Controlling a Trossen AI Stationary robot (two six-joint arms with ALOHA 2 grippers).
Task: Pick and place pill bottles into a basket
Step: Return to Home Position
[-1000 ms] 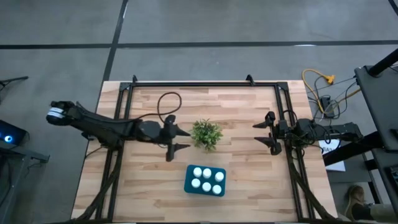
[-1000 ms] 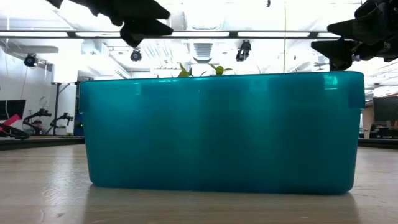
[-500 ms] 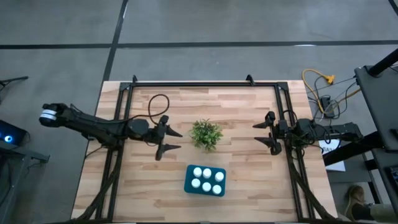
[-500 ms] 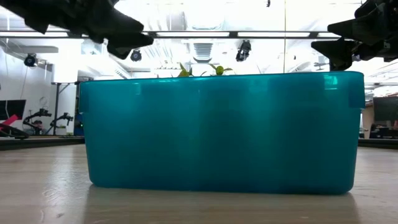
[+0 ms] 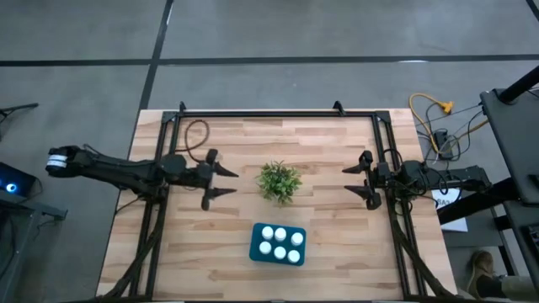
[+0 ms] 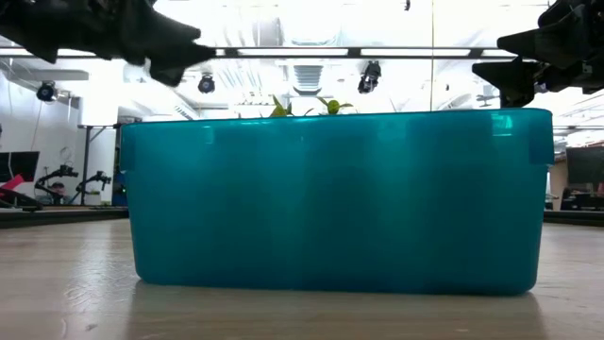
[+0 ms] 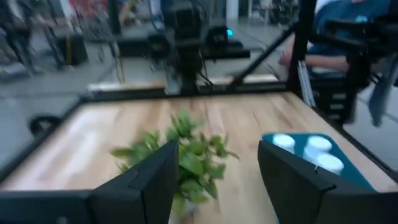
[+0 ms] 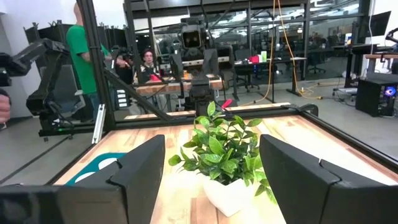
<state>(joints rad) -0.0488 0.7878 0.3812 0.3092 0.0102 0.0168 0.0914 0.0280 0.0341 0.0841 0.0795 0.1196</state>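
Six pill bottles (image 5: 280,234), all white with white caps, counted in the high view as two rows of three. All six stand inside the basket (image 5: 254,244); none lies loose on the table (image 5: 337,244).

One basket, teal-blue, rectangular with rounded corners. It sits toward the near edge of the table, about midway between left and right. In the low view its wall (image 6: 330,198) fills most of the frame and hides the bottles.

One potted plant (image 5: 279,181), green and leafy, at the table's centre, just beyond the basket on the far side and not touching it. Its leaf tips (image 6: 330,104) show over the basket's rim in the low view.

Two grippers, both empty.
- Left gripper (image 5: 234,183): fingers spread apart, nothing between them, left of the plant and pointing at it, above the table. The left wrist view shows the plant (image 7: 186,152) ahead and three bottle caps (image 7: 319,144) in the basket.
- Right gripper (image 5: 345,182): fingers likewise apart, holding nothing, at the right side of the table, well apart from the plant and facing it. The right wrist view shows the plant (image 8: 227,149) between its fingers.

Two people (image 8: 78,50) show in the room beyond the table.
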